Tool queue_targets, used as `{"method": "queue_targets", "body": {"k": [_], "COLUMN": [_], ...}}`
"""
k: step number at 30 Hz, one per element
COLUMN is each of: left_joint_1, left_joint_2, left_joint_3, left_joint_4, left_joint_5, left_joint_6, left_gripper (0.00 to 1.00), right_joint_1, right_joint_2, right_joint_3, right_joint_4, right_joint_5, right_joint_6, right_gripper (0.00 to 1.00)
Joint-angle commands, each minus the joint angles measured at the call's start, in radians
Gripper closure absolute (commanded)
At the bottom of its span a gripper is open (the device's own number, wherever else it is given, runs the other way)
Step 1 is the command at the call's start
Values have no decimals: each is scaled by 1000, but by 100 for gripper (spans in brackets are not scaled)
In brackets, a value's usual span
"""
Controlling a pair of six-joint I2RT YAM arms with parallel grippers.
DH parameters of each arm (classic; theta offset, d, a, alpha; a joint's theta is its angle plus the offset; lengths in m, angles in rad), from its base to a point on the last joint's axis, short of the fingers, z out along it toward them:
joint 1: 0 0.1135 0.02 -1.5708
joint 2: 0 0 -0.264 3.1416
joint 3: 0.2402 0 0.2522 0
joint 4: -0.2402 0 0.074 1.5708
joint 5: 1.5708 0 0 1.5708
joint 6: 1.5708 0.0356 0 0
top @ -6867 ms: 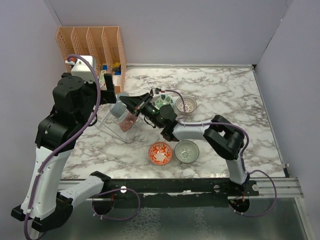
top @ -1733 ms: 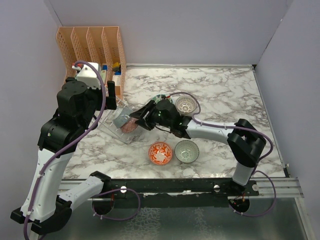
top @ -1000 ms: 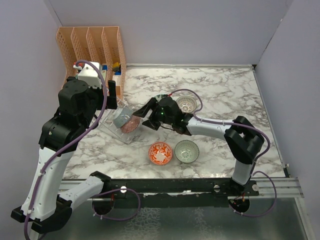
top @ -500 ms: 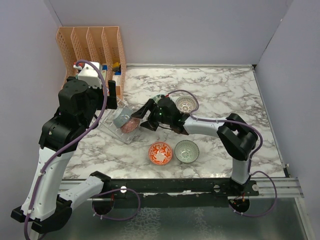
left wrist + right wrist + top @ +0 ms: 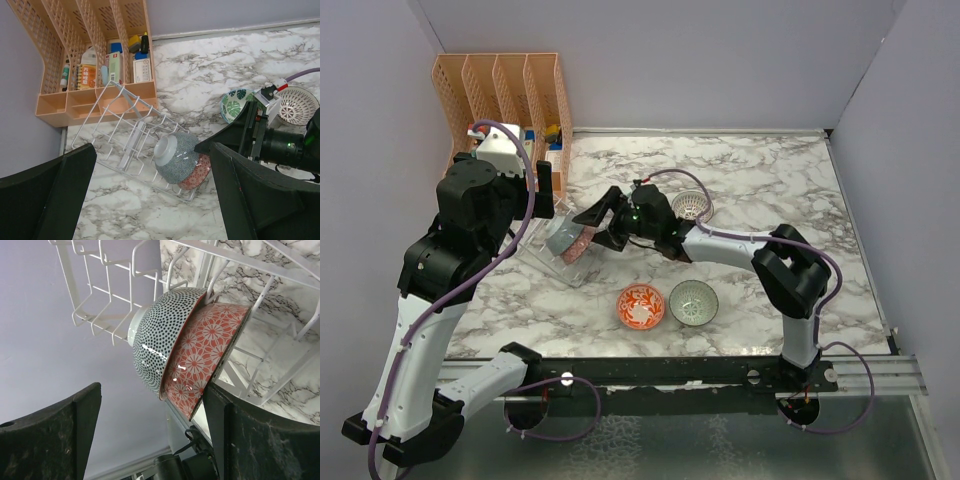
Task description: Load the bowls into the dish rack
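Wire dish rack [image 5: 131, 131], centre-left, holds the dotted bowl [image 5: 175, 159] and red bowl [image 5: 199, 172]. Right gripper [image 5: 595, 228], beside them, and left gripper [image 5: 152, 150], above, both gape empty. Likely next step: fetch the nearby orange-patterned bowl [image 5: 234, 104].

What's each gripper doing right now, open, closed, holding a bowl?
Left gripper: open, holding nothing.
Right gripper: open, holding nothing.

Found bare slots at the dish rack's [image 5: 132, 142] end toward the organizer [image 5: 95, 97]; met two stacked bowls [image 5: 177, 159] and the right tool [image 5: 598, 228] crowding the other.
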Motion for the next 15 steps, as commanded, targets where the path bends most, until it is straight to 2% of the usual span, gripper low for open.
{"method": "queue_targets", "body": {"k": [1,15], "left_joint_1": [-3,-3], "left_joint_2": [-3,-6], "left_joint_3": [-2,-8], "left_joint_4": [32,38], "left_joint_5": [-30,-25], "left_joint_6": [12,9], "left_gripper": [1,1], "right_joint_1": [3,4], "right_joint_2": [31,9], "right_joint_3": [40,-36], "right_joint_4": [26,34], "right_joint_5": [-40,-64], "right_joint_6": [1,4], "right_gripper": [19,18]}}
